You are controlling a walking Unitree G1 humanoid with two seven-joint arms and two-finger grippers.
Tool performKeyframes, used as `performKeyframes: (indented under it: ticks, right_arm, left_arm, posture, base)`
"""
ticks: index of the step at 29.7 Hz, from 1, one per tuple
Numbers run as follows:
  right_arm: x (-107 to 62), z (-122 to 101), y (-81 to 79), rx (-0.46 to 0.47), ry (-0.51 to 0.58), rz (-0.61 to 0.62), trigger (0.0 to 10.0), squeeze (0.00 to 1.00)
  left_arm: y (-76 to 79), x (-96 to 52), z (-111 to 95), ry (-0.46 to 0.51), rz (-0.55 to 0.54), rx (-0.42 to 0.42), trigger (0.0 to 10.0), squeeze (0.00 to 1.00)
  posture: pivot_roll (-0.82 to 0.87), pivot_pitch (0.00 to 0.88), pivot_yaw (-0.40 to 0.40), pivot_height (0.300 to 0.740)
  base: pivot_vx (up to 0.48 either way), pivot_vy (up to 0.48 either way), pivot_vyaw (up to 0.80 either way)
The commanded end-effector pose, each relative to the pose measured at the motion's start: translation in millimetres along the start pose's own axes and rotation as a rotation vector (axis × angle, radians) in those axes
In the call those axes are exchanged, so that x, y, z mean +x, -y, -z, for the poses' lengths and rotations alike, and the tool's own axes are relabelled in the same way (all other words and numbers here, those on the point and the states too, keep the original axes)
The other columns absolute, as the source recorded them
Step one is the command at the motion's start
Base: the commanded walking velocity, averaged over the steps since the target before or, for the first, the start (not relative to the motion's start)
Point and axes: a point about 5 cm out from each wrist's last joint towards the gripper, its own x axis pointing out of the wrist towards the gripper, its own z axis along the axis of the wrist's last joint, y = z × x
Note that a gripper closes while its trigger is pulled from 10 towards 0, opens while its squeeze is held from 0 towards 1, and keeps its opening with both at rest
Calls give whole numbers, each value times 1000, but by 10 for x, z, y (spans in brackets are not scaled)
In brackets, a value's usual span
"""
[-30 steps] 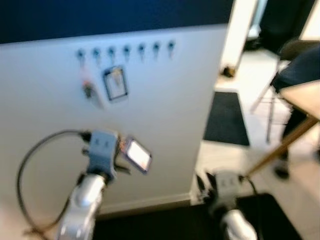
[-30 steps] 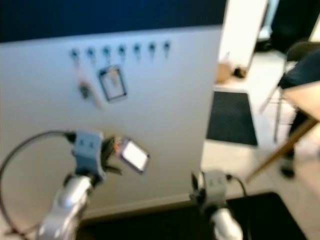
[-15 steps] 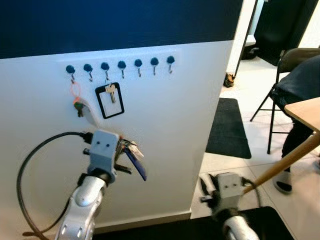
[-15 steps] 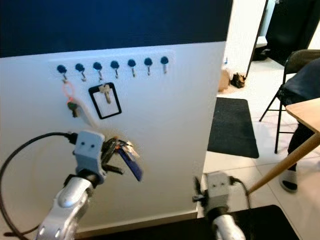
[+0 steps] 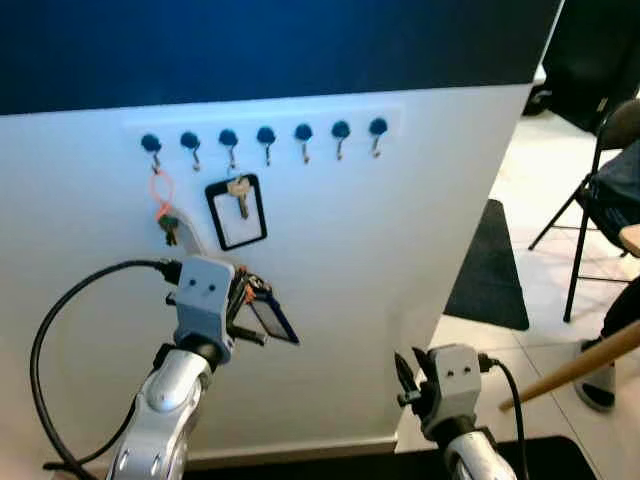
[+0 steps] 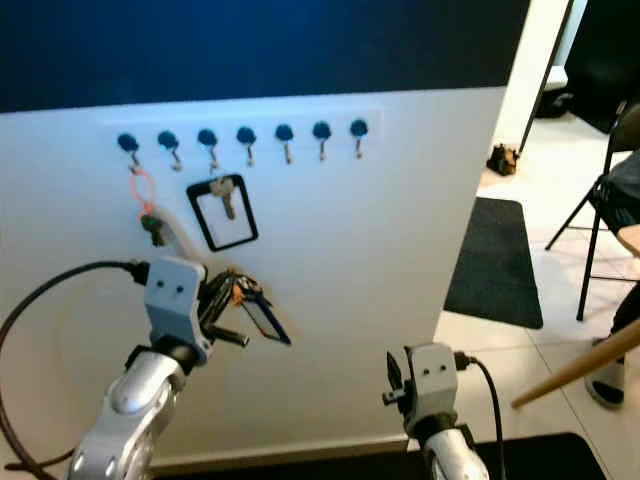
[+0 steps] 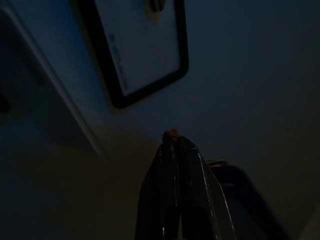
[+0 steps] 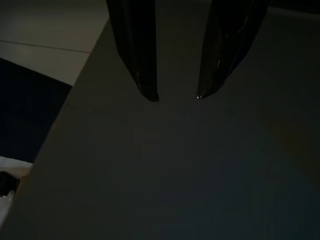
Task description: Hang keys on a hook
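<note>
left gripper (image 5: 243, 300) was raised in front of the white wall (image 5: 400, 250), fingers pinched together on a bunch of keys (image 5: 262, 303) with a dark blue tag hanging off it. the left wrist view agreed: the two fingers pressed flat against each other, a small reddish bit showing at the tips. the keys sat below the row of hooks (image 5: 264, 140), under the black-framed holder (image 5: 238, 213) with its single key, apart from the wall by what looked like a short gap.

hooks: seven blue-headed ones. the leftmost carried an orange loop (image 5: 158, 192) with a small key; the third carried the framed holder. the others looked free.

right gripper (image 6: 392, 383) hung low and idle, fingers spread apart in its wrist view.

step judged: carry-and-approach, keys in hand, not yet hung. next move would call for lifting the bunch up to a free hook, getting the ring over the hook tip, then letting go. ring orientation could not be made out.
</note>
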Motion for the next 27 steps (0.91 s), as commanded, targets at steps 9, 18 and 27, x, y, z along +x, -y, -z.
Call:
performKeyframes:
  ticks: [9,18,27]
  right_arm:
    - [-15,41,-37,11,-16,-14,10000,0]
    - [26,-1,-120,21,-1,-36,10000,0]
    - [46,-46,-150,31,16,-30,10000,0]
  left_arm:
    - [119,-102,-298,50,185,-4,10000,0]
    - [216,175,-634,126,192,-37,10000,0]
    - [280,431,-830,152,201,-115,10000,0]
  posture:
    - [71,137,67,740]
    - [87,170,79,740]
    - [83,184,98,740]
  base:
    - [0,0,0]
    - [0,0,0]
    - [0,0,0]
